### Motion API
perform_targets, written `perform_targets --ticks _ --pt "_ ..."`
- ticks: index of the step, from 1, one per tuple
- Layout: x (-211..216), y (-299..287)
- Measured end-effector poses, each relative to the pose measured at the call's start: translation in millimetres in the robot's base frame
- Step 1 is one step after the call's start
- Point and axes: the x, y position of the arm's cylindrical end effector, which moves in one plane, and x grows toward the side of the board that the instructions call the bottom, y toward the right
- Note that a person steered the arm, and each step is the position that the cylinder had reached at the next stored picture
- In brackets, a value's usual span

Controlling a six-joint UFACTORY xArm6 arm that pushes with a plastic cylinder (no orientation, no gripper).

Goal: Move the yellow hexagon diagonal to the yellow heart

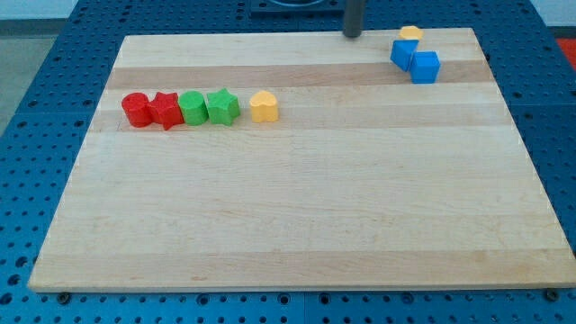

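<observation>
Best done by bringing my tip (352, 35) round behind the yellow hexagon (410, 33), on its far side toward the view's right, then pushing in one slow, straight sweep toward the view's left and slightly toward the view's bottom, across the wooden board (288, 207). Worth keeping the push line through the block's middle, so no spin or slip off the rod. Worth steering clear of the two blue blocks (415, 60), touching or nearly touching the hexagon on its lower side; a careless approach likely to drag them along. Stopping short of the yellow heart (264, 106), off one of its corners, not flush beside it and not in line with the row. No jaws here, only a bare rod: nothing held, nothing touched, moving at the board's top edge. Hexagon near the tip, to the view's right, at about the same height. Heart well apart from the tip, toward the view's lower left, at the right end of a row with a green star (222, 106), a green block (193, 108), a red star (166, 110) and a red block (137, 108).
</observation>
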Motion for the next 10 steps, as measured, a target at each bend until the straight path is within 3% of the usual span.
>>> perform_targets --ticks 4,6,8,10 --pt "2.6 152.4" --pt "35.5 113.6" --pt "12.7 61.9" --pt "39.1 9.6"
